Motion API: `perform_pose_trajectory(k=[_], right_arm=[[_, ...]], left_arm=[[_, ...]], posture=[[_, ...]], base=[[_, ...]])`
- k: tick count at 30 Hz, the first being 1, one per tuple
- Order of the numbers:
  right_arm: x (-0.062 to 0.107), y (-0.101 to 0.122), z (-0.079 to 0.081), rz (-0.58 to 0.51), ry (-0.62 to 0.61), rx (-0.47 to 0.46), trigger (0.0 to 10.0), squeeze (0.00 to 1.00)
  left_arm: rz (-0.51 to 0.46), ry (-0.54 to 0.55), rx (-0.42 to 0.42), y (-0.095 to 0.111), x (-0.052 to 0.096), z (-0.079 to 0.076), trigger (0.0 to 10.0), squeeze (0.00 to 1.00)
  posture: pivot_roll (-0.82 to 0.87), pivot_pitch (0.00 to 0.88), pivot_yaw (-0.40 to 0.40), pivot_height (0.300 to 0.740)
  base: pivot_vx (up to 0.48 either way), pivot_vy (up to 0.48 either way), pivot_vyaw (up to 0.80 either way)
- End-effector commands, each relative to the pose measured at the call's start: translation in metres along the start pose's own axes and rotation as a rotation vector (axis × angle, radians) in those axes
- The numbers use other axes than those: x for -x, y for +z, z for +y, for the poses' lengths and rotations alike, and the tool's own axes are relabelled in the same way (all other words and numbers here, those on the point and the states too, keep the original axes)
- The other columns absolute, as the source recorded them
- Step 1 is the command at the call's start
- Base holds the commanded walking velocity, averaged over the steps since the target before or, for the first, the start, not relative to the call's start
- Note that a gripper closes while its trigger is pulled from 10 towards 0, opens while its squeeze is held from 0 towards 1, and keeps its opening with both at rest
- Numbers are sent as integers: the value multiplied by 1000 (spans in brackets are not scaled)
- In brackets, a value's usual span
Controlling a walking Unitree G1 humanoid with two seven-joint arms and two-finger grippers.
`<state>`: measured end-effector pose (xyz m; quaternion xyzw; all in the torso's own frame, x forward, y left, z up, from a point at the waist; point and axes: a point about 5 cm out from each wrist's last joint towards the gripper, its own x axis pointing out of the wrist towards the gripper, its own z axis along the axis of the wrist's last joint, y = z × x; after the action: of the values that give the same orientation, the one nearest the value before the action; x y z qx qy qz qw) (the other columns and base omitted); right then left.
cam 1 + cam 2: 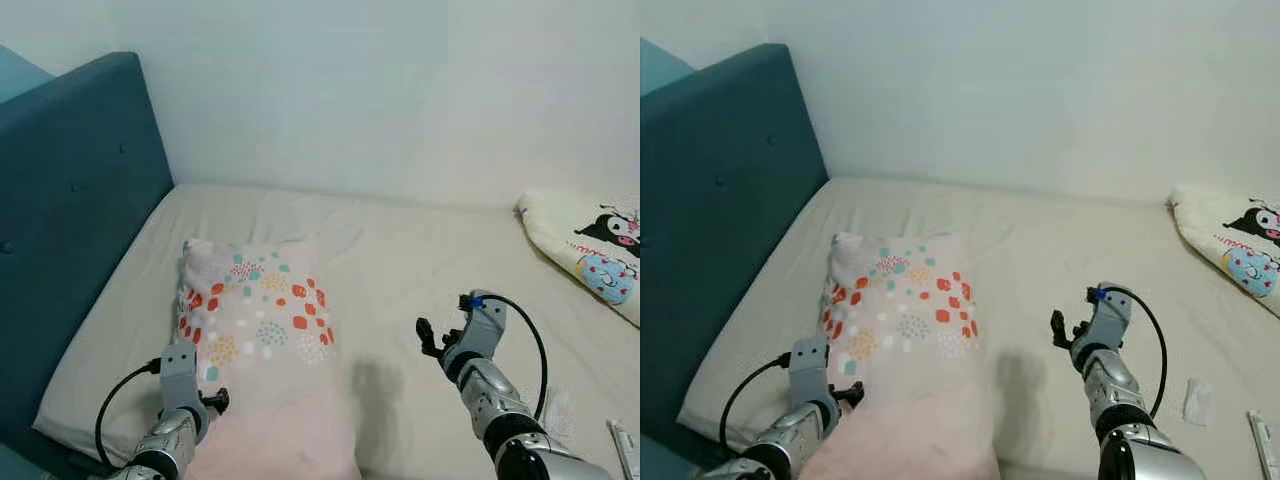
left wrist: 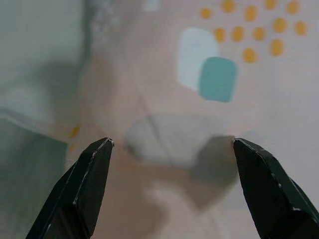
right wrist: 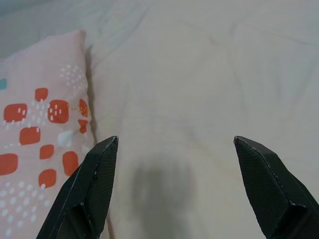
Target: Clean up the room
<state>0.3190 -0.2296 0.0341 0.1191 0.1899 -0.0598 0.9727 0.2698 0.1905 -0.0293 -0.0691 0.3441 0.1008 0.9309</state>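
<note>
A pale pink pillow (image 1: 262, 340) with red, orange and teal spots lies on the beige bed (image 1: 400, 260), close to the blue headboard (image 1: 70, 230). My left gripper (image 1: 213, 402) hangs at the pillow's near left edge, open, and the pink cloth (image 2: 199, 99) lies just beyond its tips. My right gripper (image 1: 428, 337) hovers open over bare sheet to the right of the pillow (image 3: 40, 129), holding nothing.
A white cushion with cartoon prints (image 1: 590, 250) lies at the bed's far right. A small white scrap (image 1: 1196, 402) and a thin white object (image 1: 622, 447) rest near the front right corner. The wall runs along the back.
</note>
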Motion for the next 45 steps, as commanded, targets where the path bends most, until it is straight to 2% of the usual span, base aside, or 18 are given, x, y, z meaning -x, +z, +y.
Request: perform_pose_trajectory(k=[1, 7, 12, 20, 23, 24, 25, 26, 28, 31, 35, 37, 39, 40, 41, 42, 44, 45], right_arm=[[-1, 2, 1, -4, 6, -6, 10000, 0], [0, 1, 1, -3, 13, 11, 10000, 0], [4, -3, -5, -17, 24, 16, 10000, 0], [12, -10, -19, -8, 22, 27, 10000, 0], [13, -11, -18, -15, 42, 26, 10000, 0], [14, -12, -15, -23, 62, 26, 10000, 0], [16, -14, -8, -47, 109, 24, 10000, 0], [16, -14, -8, -47, 109, 24, 10000, 0], [17, -16, -2, -54, 138, 17, 10000, 0], [16, -19, 5, -46, 161, 15, 10000, 0], [16, -20, 10, -40, 179, 23, 10000, 0], [15, -19, 15, -40, 188, 29, 10000, 0], [15, -18, 16, -41, 190, 28, 10000, 0], [14, -17, 16, -45, 189, 28, 10000, 0], [14, -17, 16, -45, 189, 28, 10000, 0], [15, -16, 16, -49, 190, 26, 10000, 0], [17, -14, 13, -55, 188, 25, 10000, 0], [17, -14, 13, -55, 188, 25, 10000, 0]], left_arm=[[14, 34, 4, -1, 0, 8, 10000, 0], [31, 10, 24, -5, 1, 3, 10000, 0], [45, -40, 133, -17, 3, -8, 10000, 0], [23, 36, 326, -20, 4, 8, 10000, 0], [-17, 86, 397, -12, 4, 20, 10000, 0], [-54, 99, 457, -4, 3, 25, 10000, 0], [-177, 47, 575, 27, 0, 29, 10000, 0], [-177, 47, 575, 27, 0, 29, 10000, 0], [-254, -22, 620, 49, -1, 26, 10000, 0], [-291, -49, 610, 63, -1, 25, 10000, 0], [-282, -45, 666, 65, -2, 29, 10000, 0], [-198, -52, 711, 49, -3, 31, 10000, 0], [-163, -41, 689, 41, -2, 33, 10000, 0], [-141, -22, 646, 33, -1, 37, 10000, 227], [-141, -22, 646, 33, -1, 37, 10000, 227], [-144, 9, 612, 29, 0, 43, 10000, 1000], [-190, 50, 530, 32, 2, 56, 10000, 1000], [-190, 50, 530, 32, 2, 56, 10000, 1000]], posture=[[-156, 0, -24, 710], [-174, 0, -27, 690], [-211, 8, -37, 685], [-261, 75, -43, 665], [-266, 85, -44, 655], [-268, 102, -45, 650], [-266, 125, -51, 646], [-266, 125, -51, 646], [-263, 134, -54, 646], [-257, 140, -58, 646], [-255, 146, -56, 646], [-256, 147, -51, 646], [-262, 144, -49, 646], [-264, 142, -49, 646], [-264, 142, -49, 646], [-266, 141, -50, 646], [-269, 135, -50, 646], [-269, 135, -50, 646]], base=[[0, 0, 0], [0, 0, 0], [0, 0, 0], [0, 0, 0], [0, 0, 0], [0, 0, 0], [0, 0, 0], [0, 0, 0], [0, 0, 0], [0, 0, 0], [0, 0, 0], [0, 0, 0], [0, 0, 0], [0, 0, 0], [0, 0, 0], [0, 0, 0], [0, 0, 0], [0, 0, 0]])
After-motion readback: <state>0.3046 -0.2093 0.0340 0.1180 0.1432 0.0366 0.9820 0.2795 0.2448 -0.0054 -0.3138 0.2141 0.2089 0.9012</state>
